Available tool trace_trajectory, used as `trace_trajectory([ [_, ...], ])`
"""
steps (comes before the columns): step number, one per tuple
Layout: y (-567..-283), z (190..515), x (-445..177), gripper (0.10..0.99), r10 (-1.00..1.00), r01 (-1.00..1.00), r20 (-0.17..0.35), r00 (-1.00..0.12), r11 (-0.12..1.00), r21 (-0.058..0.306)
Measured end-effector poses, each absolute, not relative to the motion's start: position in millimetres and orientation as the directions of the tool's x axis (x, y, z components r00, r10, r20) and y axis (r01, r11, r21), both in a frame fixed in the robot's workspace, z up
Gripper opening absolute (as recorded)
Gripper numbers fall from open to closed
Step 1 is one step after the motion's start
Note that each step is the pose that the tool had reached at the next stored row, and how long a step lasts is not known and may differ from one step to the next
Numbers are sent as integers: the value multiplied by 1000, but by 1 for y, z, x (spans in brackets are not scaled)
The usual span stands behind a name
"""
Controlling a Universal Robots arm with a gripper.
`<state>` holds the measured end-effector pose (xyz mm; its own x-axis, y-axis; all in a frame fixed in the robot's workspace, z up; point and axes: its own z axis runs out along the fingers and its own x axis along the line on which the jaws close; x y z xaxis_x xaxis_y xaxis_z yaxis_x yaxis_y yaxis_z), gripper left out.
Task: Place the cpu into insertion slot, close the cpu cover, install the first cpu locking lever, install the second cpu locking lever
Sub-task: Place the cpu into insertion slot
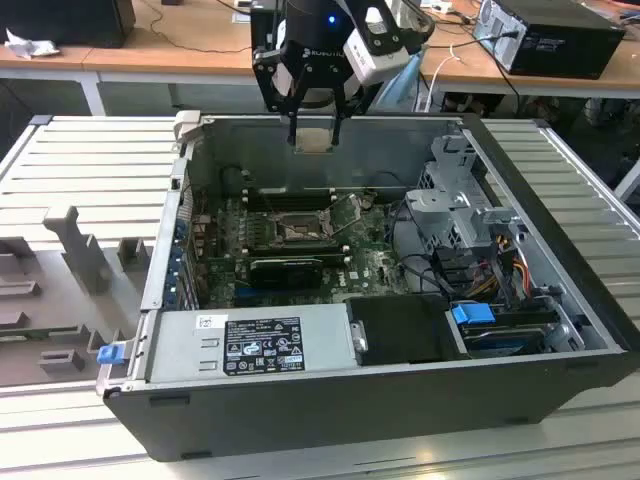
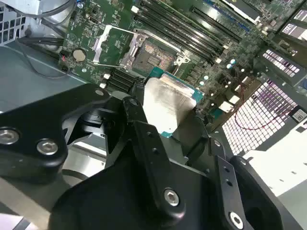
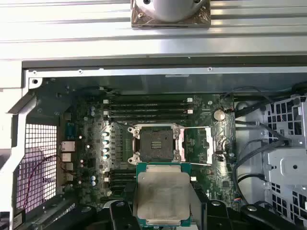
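CPU [image 3: 163,199] hangs in the gripper [image 3: 163,218], jaws closed on two opposite edges of the chip. Its pale metal top faces the first wrist view's camera, green substrate edge showing round it. It looks about level, though exact tilt is hard to call. Beneath it and well apart sits the insertion slot [image 3: 156,143], contact field exposed, no chip seated in it. Just beside the slot the cpu cover [image 3: 210,146] is swung open on its hinge, so the socket's mouth is unobstructed. The locking levers are too thin to pick out w/ certainty, so no word on them. Round the slot lies the motherboard [image 3: 86,143], w/ the memory slots [image 3: 144,108] along two opposite sides. In the exterior view the gripper rides at about the height of the PC case's [image 1: 300,400] far wall rim, CPU roughly over the slot. The case lies on its side on the slatted bench [image 1: 80,170], power supply [image 1: 260,345] against its near wall. Farther off is a wooden desk [image 1: 150,45] w/ another computer [image 1: 550,35] on it. Judged from this, step 1 of 4 is in hand: chip not yet seated, cover & both levers not yet done. The placing calls for squaring the chip's edges w/ the slot's, then a straight, level descent and a release w/o sideways drag. The contacts look easy to bend, and the open cover stands near the way down.
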<state>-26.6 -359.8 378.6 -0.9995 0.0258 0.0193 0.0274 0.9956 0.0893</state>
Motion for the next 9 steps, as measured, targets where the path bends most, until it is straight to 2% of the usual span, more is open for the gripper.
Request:
trace_trajectory([
  [9,-360,379,-27,525,106,107,19,-994,990,89],
])
